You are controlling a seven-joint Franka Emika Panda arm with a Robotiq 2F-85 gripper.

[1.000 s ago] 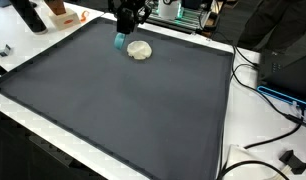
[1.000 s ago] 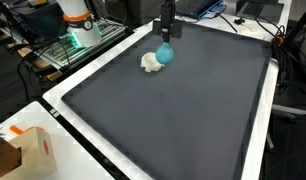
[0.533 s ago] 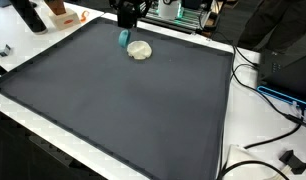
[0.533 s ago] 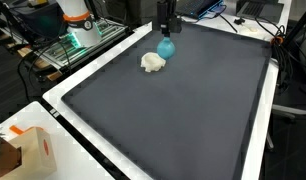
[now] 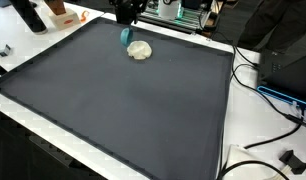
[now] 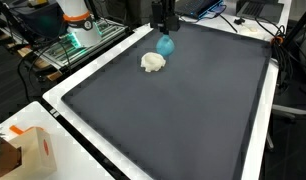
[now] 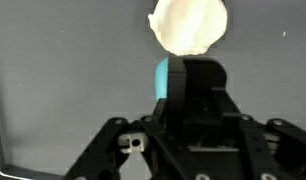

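Dark mat (image 5: 123, 110), cardboard box (image 6: 28, 152) (off the mat), black cables (image 5: 256, 86) alongside

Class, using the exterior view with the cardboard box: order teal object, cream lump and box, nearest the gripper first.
1. Teal object, in the gripper.
2. Cream lump, on the mat just beside it.
3. Cardboard box, off the mat, bottom-left corner.

Small round teal object (image 6: 165, 45) gripped in jaws, lifted; cream crumpled lump (image 6: 152, 62) lies just beside.
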